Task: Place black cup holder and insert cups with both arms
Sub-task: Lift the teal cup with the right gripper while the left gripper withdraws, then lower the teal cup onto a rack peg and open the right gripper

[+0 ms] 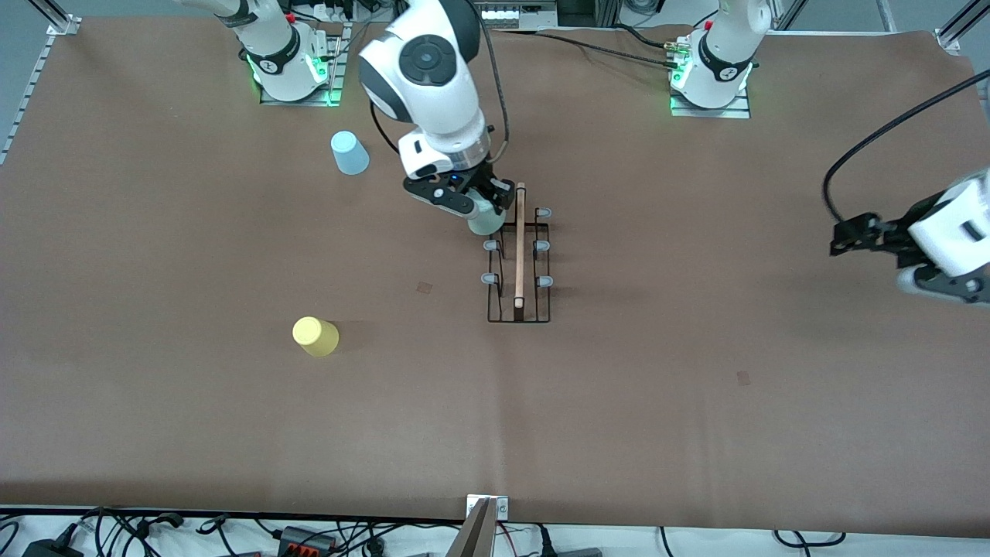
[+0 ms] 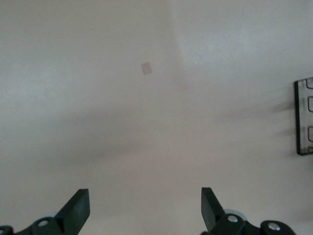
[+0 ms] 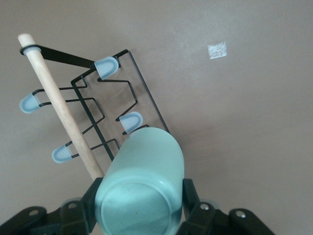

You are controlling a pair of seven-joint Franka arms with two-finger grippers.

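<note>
The black cup holder [image 1: 520,255] lies mid-table, its wooden rod pointing toward the front camera. My right gripper [image 1: 478,207] is shut on the pale grey-green cup [image 1: 487,224], held tilted at the holder's end nearest the robots. In the right wrist view the cup [image 3: 142,188] fills the right gripper [image 3: 140,197], its base toward the camera, over the holder [image 3: 58,105]. One prong is hidden under it. The light blue cup [image 1: 349,152] and the yellow cup [image 1: 315,336] stand upside down toward the right arm's end. My left gripper [image 1: 849,234] [image 2: 145,205] is open and empty over bare table, with the holder's edge [image 2: 303,117] in its view.
The two arm bases [image 1: 288,70] [image 1: 711,77] stand at the table's robot edge. Small pale patches mark the brown cover [image 1: 424,287] [image 1: 743,377]. Cables lie along the edge nearest the front camera [image 1: 309,534].
</note>
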